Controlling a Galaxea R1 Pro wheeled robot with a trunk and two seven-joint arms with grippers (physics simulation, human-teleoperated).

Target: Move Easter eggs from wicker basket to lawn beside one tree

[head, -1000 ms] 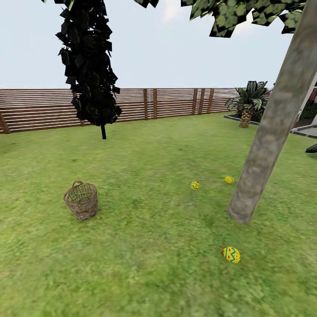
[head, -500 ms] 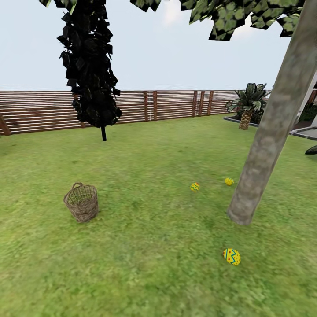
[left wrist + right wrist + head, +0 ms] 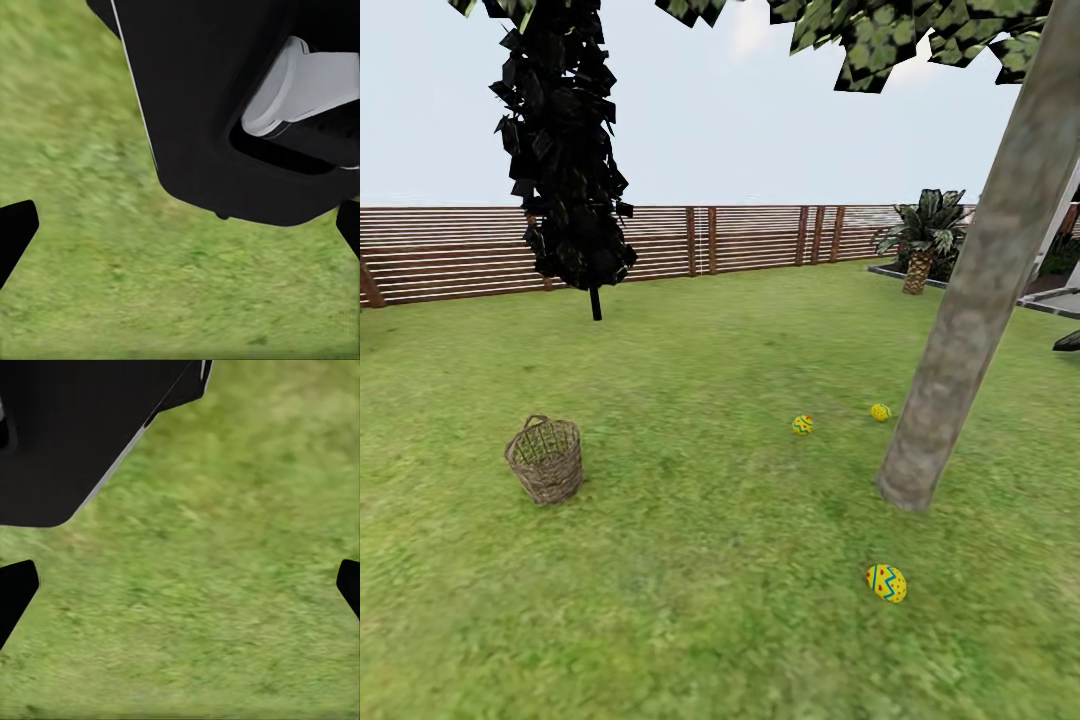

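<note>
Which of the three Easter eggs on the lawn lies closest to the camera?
The egg in front of the thick trunk; the other two eggs lie farther back, left of the trunk's base.

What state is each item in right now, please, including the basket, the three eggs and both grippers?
wicker basket: upright on the lawn, no egg visible inside.
far eggs: on the grass near the tree.
near egg: on the grass before the trunk.
left gripper: open, empty.
right gripper: open, empty.
</note>
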